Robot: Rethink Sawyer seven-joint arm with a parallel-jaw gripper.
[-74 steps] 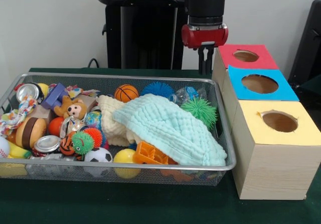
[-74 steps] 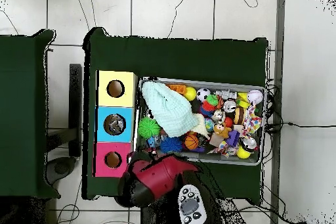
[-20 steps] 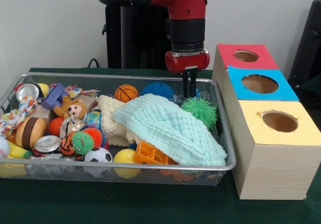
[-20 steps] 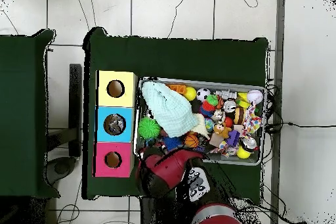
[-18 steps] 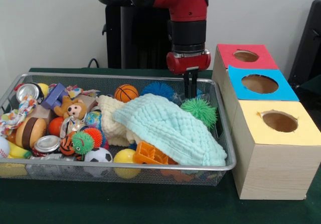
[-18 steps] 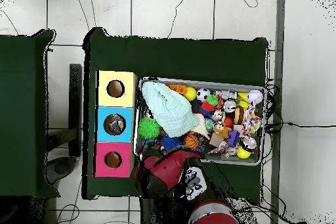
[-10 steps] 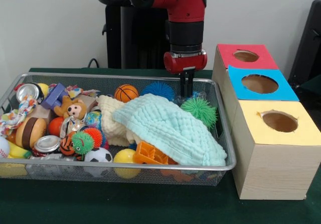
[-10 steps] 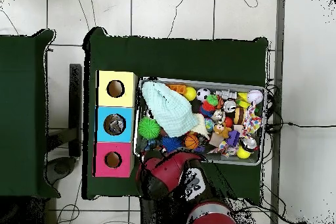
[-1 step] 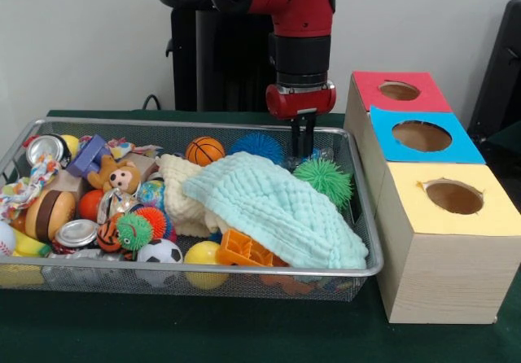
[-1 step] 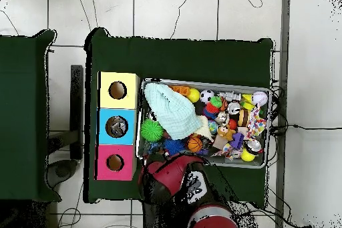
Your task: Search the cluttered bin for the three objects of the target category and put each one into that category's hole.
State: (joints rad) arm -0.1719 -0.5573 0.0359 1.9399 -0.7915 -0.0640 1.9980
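Gripper [image 9: 303, 153] slightly parted, lowered into the bin since before, beside green spiky ball [image 9: 324, 179]

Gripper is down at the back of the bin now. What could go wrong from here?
1. The gripper sits among the green spiky ball, blue spiky ball and a clear plastic item; it may catch the wrong one.
2. The mint cloth lies just in front and could snag and drag.
3. The bin's back rim is near; a low exit might clip it.
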